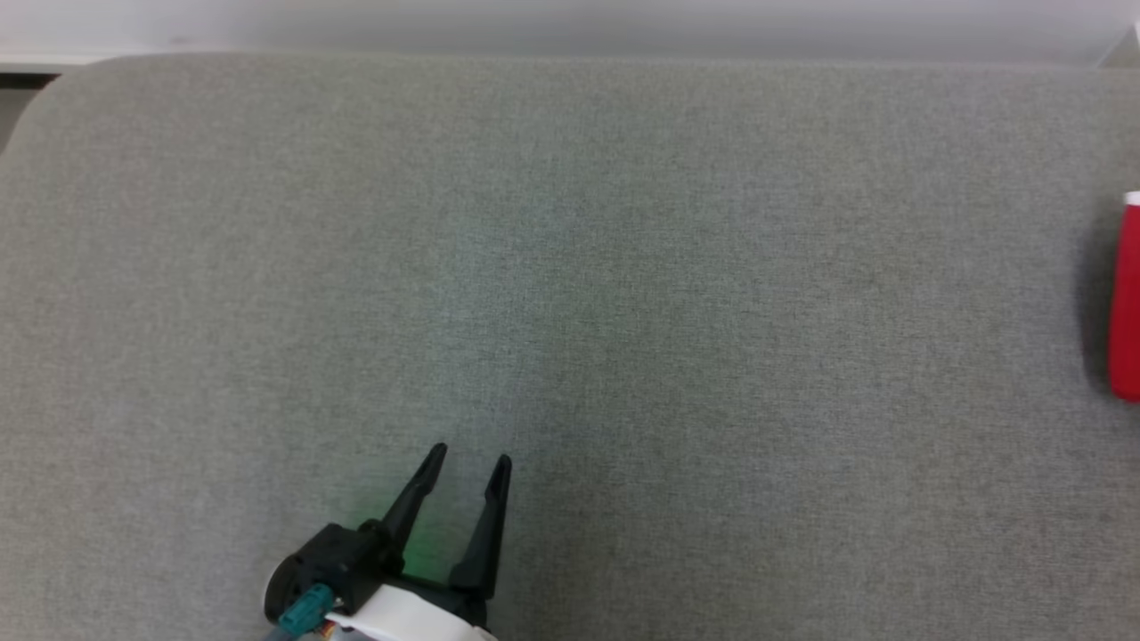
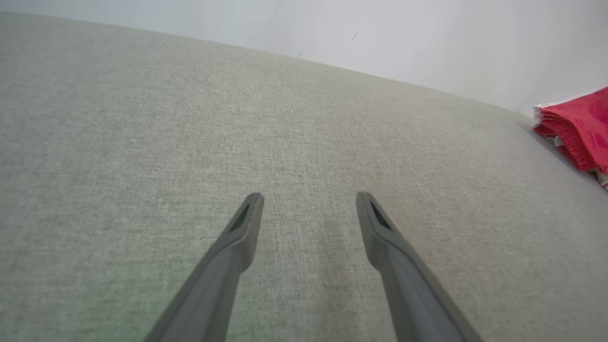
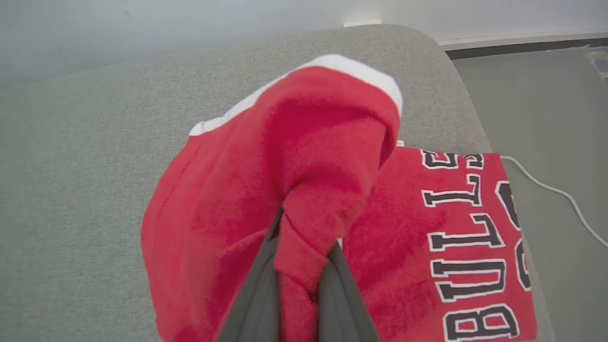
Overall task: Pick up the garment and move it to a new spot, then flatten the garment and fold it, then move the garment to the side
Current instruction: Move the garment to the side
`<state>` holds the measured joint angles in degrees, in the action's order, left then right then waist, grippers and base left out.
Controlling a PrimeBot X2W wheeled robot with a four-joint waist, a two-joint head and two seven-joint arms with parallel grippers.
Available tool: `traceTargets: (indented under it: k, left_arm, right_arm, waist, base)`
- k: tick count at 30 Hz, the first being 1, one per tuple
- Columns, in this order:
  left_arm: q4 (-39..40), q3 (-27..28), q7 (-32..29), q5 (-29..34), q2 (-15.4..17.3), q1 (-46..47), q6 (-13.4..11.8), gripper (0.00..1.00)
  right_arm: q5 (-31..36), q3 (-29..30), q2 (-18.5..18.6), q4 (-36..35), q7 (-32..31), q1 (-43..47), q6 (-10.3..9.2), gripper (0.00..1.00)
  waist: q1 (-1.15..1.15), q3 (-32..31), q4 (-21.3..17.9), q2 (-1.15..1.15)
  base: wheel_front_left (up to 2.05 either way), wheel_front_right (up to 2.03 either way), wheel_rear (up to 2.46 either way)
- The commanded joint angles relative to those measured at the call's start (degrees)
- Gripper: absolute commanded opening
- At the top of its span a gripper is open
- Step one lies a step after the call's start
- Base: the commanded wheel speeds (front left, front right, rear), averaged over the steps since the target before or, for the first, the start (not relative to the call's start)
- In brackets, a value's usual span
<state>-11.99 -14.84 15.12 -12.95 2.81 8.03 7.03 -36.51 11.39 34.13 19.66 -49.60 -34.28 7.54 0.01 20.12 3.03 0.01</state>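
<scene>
The garment [image 3: 228, 209] is a red top with white trim and black "BULLS" lettering, lying near the right end of the grey cushioned surface [image 3: 85, 142]. In the right wrist view my right gripper [image 3: 299, 247] is shut on a bunched fold of it, and the pinched cloth rises in a hump over the flat lettered part. A sliver of the garment [image 1: 1127, 303] shows at the head view's right edge, and its stacked red edge [image 2: 577, 126] at the far right of the left wrist view. My left gripper [image 1: 470, 461] [image 2: 308, 199] hovers open over bare cushion, far left of it.
The grey cushioned surface [image 1: 570, 267] stretches wide, with a pale wall [image 1: 570, 22] behind its rounded far edge. Beyond the surface's right end lies grey floor with a white cable [image 3: 555, 194] running across it.
</scene>
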Motion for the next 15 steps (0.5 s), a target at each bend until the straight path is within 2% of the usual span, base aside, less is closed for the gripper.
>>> traceTargets:
  k: [1, 2, 3, 5, 9, 12, 15]
  left_arm:
    - [-0.07, 0.41, 0.00, 0.77, 0.44, 0.62, -0.03, 1.00]
    - [-0.13, 0.78, 0.00, 0.68, 0.53, 0.68, 0.06, 1.00]
    - [-0.17, 1.07, 0.00, 0.65, 0.54, 0.76, 0.14, 1.00]
    - [-0.29, 1.43, 0.00, 0.89, 0.52, 0.98, 0.26, 1.00]
    - [-0.88, 2.20, 0.00, 0.91, 0.51, 0.73, 0.36, 1.00]
    - [-0.33, 2.70, 0.00, 0.45, 0.44, 0.26, 0.42, 1.00]
    - [0.65, 3.71, 0.00, -0.06, 0.37, -0.82, 0.43, 1.00]
  right_arm:
    - [1.49, 0.09, 0.41, 0.07, -0.20, -0.29, -0.13, 0.36]
    - [3.76, 0.52, 1.00, 0.20, -0.02, 0.51, -0.13, 0.89]
    - [6.22, 1.16, 1.58, 0.59, 0.62, 1.38, -0.14, 1.00]
    - [12.14, 2.05, 2.82, 1.01, 3.53, 2.61, -0.14, 1.00]
    - [19.26, 3.29, 1.78, 2.49, 8.34, 4.97, -0.14, 1.00]
    - [20.94, 4.52, 0.34, 1.19, 12.91, 6.75, -0.14, 1.00]
    - [19.71, 6.39, -2.46, -1.43, 18.00, 9.48, -0.14, 1.00]
  waist:
    - [-0.01, 0.59, 0.09, -0.01]
    - [-0.01, 0.77, 0.15, -0.01]
    - [-0.01, 0.88, 0.19, -0.01]
    - [-0.01, 0.91, 0.26, -0.01]
    - [-0.01, -0.26, 0.11, -0.01]
    - [-0.01, -1.86, -0.08, -0.01]
    - [-0.01, -4.08, -0.21, -0.01]
  base:
    - [0.00, 0.00, 0.00]
    - [0.00, 0.00, 0.00]
    - [0.00, 0.00, 0.00]
    - [0.00, 0.00, 0.00]
    - [0.00, 0.00, 0.00]
    - [0.00, 0.00, 0.00]
    - [0.00, 0.00, 0.00]
